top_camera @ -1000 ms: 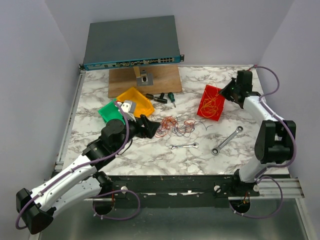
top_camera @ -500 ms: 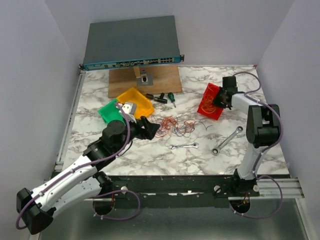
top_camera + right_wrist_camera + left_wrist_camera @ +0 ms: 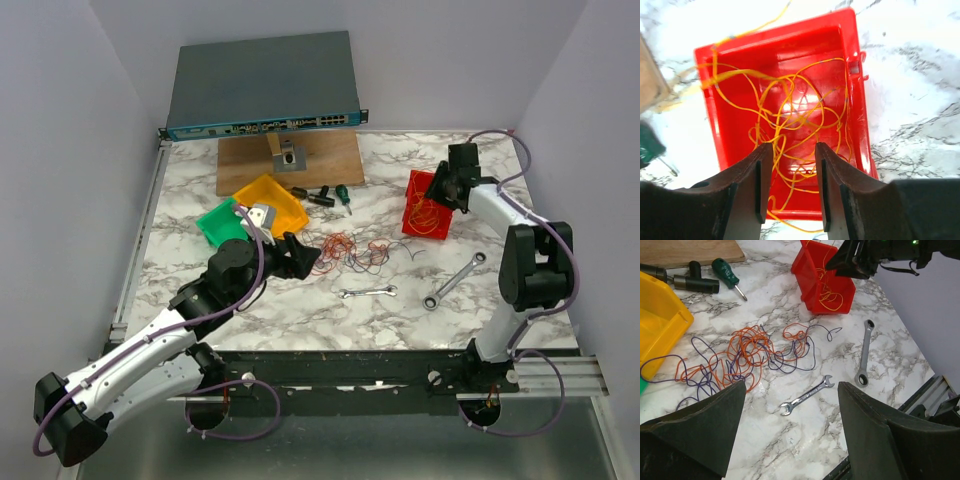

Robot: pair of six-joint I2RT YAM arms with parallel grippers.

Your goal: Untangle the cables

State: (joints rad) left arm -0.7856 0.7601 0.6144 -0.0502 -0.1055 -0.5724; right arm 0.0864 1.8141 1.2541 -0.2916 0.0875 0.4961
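Observation:
A tangle of orange and dark purple cables [image 3: 345, 250] lies on the marble table, and it also shows in the left wrist view [image 3: 750, 352]. Several yellow cables [image 3: 790, 125] lie loose in a red bin [image 3: 412, 218], some hanging over its rim. My left gripper [image 3: 303, 258] is open and empty, just left of the tangle; its jaws stand wide apart in the left wrist view [image 3: 791, 390]. My right gripper [image 3: 440, 192] is open and empty above the red bin [image 3: 740, 60], with its fingers [image 3: 760, 170] over the yellow cables.
A yellow bin [image 3: 270, 200] and a green bin [image 3: 215, 222] stand at the left. A wooden board [image 3: 290, 160] and a network switch [image 3: 265, 85] are at the back. A screwdriver [image 3: 343, 198], a spanner [image 3: 368, 292] and a ratchet wrench [image 3: 455, 280] lie around the tangle.
My right arm has lowered its gripper a little and opened it at the red bin, and the bin has turned slightly. The left arm has barely moved.

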